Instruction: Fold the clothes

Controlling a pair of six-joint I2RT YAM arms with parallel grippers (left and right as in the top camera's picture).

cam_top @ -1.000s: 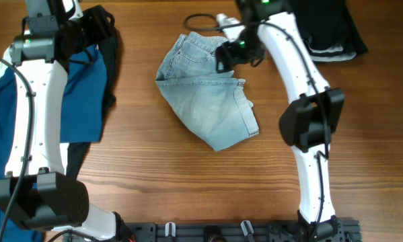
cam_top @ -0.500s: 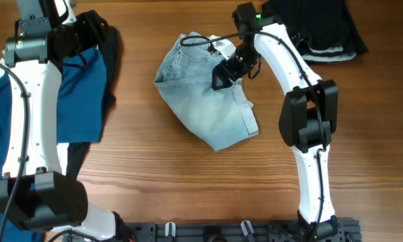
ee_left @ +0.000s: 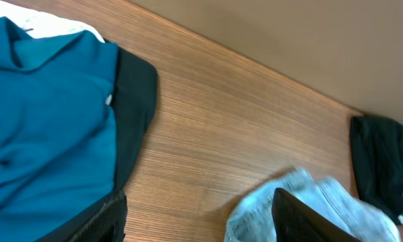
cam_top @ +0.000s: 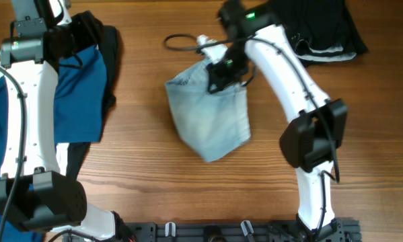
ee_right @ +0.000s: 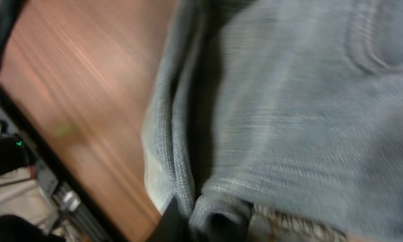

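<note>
1. The right arm comes up from the near edge of the table (cam_top: 147,175) and bends over its middle.
2. The right gripper (cam_top: 221,72) is pinched tight on the top edge of the pale-blue shorts (cam_top: 208,124).
3. The shorts hang over the middle of the table, bunched up where they are pinched.
4. The left arm stretches up the left side. The left gripper (ee_left: 198,205) hangs over a blue cloth (cam_top: 83,94), jaws apart, holding nothing.
5. The table is brown wood. A black cloth (cam_top: 322,27) lies at the far right.
</note>
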